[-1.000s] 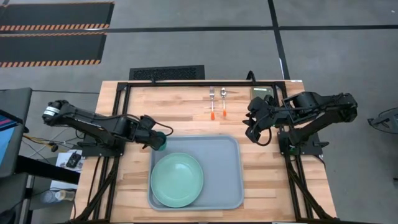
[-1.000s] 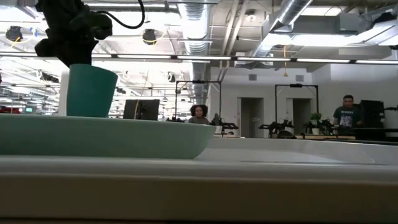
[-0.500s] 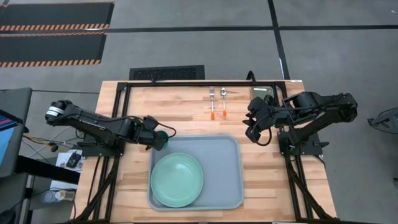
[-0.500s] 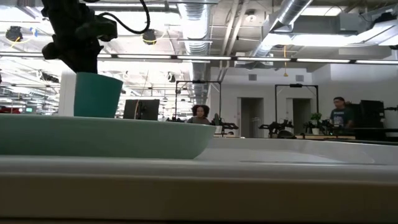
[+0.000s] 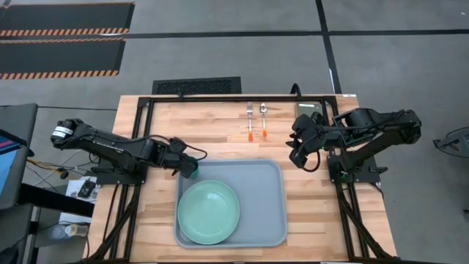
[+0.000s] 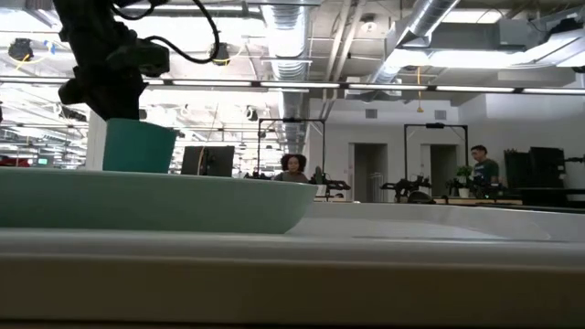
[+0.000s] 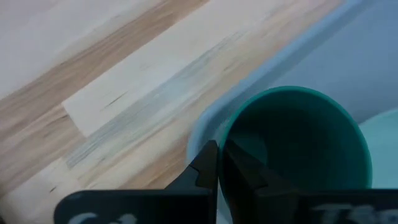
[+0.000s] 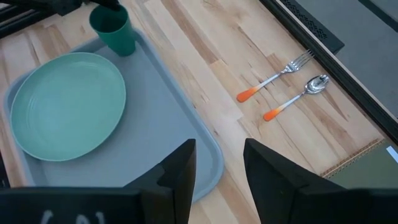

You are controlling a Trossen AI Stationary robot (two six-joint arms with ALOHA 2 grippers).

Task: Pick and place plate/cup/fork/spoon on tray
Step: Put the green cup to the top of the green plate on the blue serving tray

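The dark teal cup stands upright over the far-left corner of the grey-blue tray, with my left gripper shut on it. In the low view the plate hides the cup's base, so I cannot tell whether it touches the tray. The mint-green plate lies on the tray's left half. The fork and the spoon lie side by side on the wood near the far edge, orange handles toward the tray. My right gripper hangs open high over the table's right side. My left gripper pinches the cup's wall at the rim, one finger inside the cup and one outside. The fingers slant down from the table's left side. The cup stays upright, mouth up, below the gripper.
A flat olive-green block lies at the far right by the black frame. Bare wood stretches between the tray and the cutlery. Beyond the table, people show far back in the room.
My left gripper has gone down with the cup toward the tray's far-left corner. The cup has stayed upright and now sits lower behind the plate's rim in the low view. My right gripper has kept still.
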